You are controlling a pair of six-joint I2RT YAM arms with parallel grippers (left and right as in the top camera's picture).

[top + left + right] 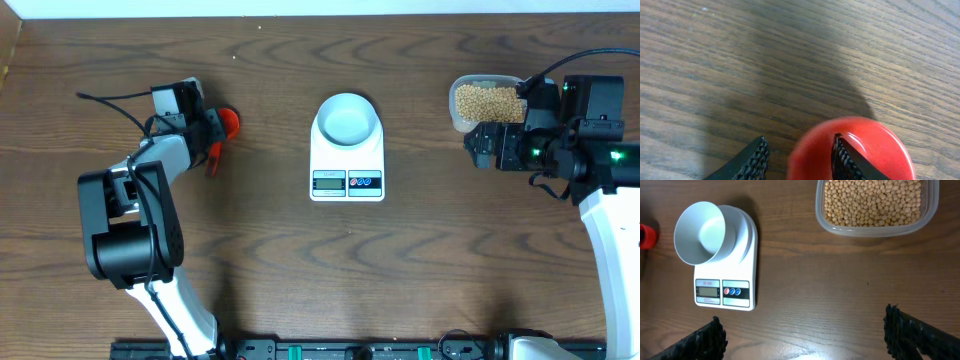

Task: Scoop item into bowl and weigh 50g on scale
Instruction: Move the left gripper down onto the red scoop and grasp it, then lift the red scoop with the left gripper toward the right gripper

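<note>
Hovering my left hand (799, 159) over the red scoop (865, 150) on the counter (430, 260).
Its fingers stand apart, one tip over the scoop's cup, nothing gripped. My right hand (805, 335) is spread wide too, near the clear tub (871, 230) of beans (872, 202). The empty bowl (699, 232) sits on the scale (725, 291), mid-counter between both hands.

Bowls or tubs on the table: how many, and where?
2. The bowl sits empty on the scale at table centre. The clear tub of beans is far right, by the right gripper. The arms may hide more.
</note>
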